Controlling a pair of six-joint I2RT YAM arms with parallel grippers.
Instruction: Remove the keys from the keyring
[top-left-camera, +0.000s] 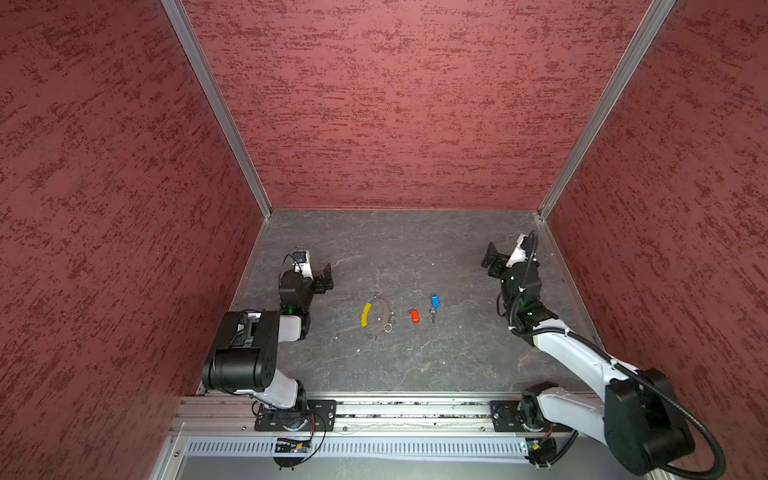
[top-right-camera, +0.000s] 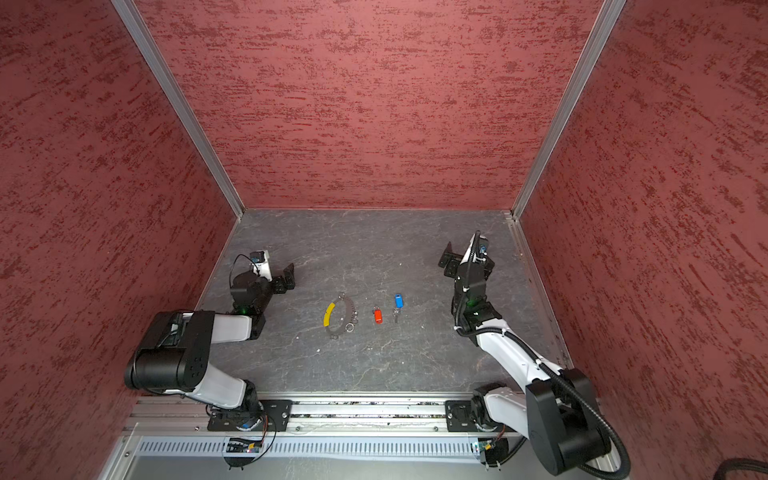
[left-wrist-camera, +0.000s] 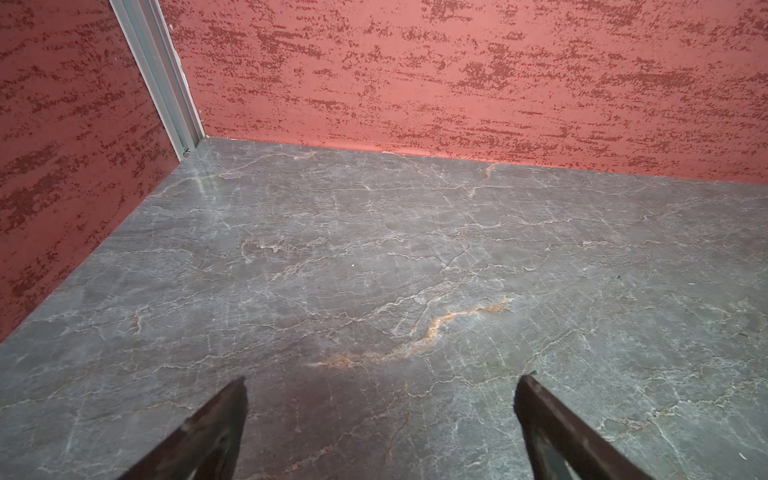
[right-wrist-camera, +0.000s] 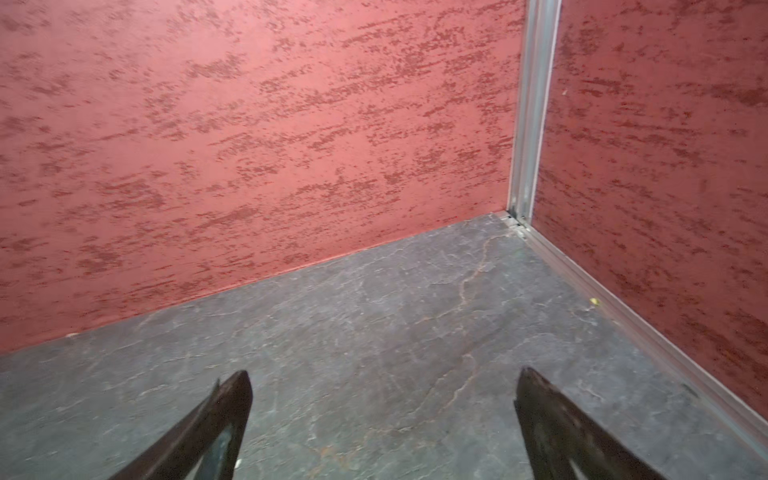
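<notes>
The keyring (top-left-camera: 390, 312) (top-right-camera: 353, 311), a thin silvery chain loop with a curved yellow sleeve (top-left-camera: 365, 314) and small split rings (top-left-camera: 387, 327), lies flat mid-table in both top views. To its right the red-headed key (top-left-camera: 414, 316) (top-right-camera: 377, 316) lies apart from it. The blue-headed key (top-left-camera: 434, 301) (top-right-camera: 398, 301) lies further right. My left gripper (top-left-camera: 326, 279) (left-wrist-camera: 384, 379) stands open over bare table to the left of the keyring. My right gripper (top-left-camera: 490, 258) (right-wrist-camera: 385, 372) is open near the far right corner. Neither wrist view shows the keys or keyring.
The grey marbled table (top-left-camera: 374, 249) is closed in by red textured walls (top-left-camera: 395, 104) on three sides with metal corner posts (top-left-camera: 216, 108). A metal rail (top-left-camera: 415, 411) with both arm bases runs along the front edge.
</notes>
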